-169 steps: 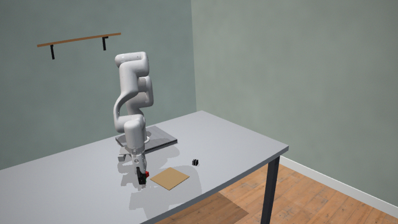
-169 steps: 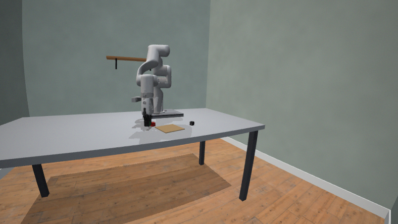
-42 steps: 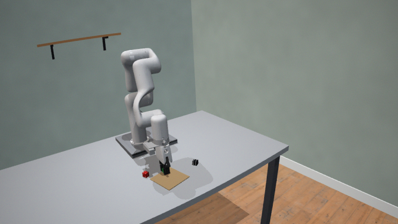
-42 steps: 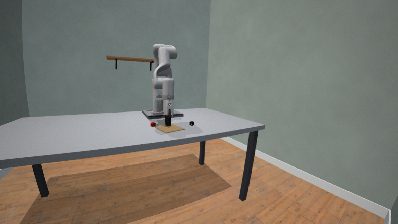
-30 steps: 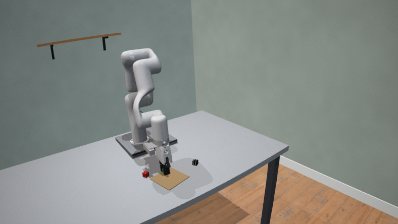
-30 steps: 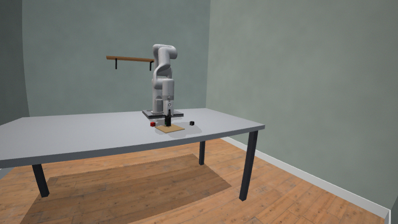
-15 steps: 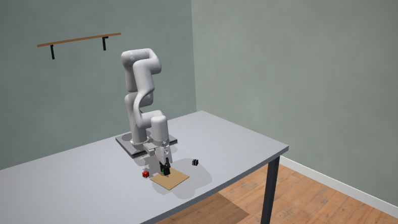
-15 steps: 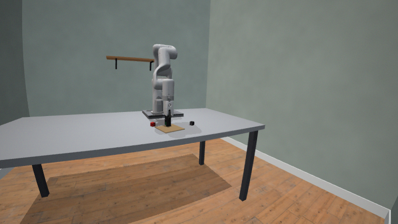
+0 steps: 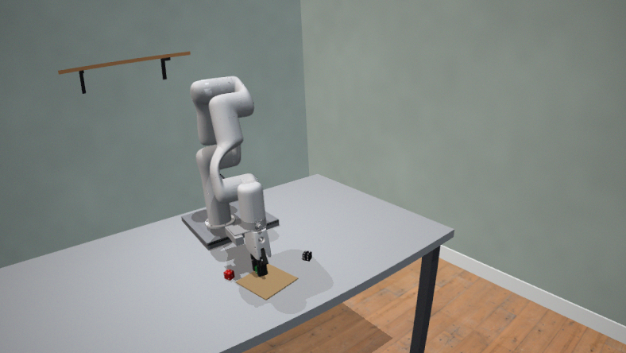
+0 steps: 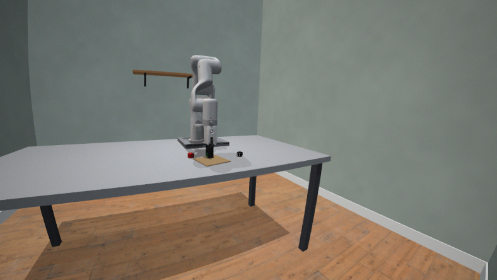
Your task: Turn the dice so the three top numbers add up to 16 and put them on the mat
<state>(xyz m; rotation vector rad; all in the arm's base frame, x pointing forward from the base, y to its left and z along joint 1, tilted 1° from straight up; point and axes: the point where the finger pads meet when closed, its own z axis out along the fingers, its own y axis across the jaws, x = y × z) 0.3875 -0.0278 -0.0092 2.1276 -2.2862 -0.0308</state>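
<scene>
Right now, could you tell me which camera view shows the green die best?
The top view: the green die shows as a sliver between the gripper fingers, over the mat's back edge. The exterior view shows only a tiny green speck there.

We cannot read the pips on the red die (image 9: 228, 274) or black die (image 9: 307, 255), and the fingers (image 9: 261, 265) mostly hide the green die (image 9: 254, 265).
</scene>
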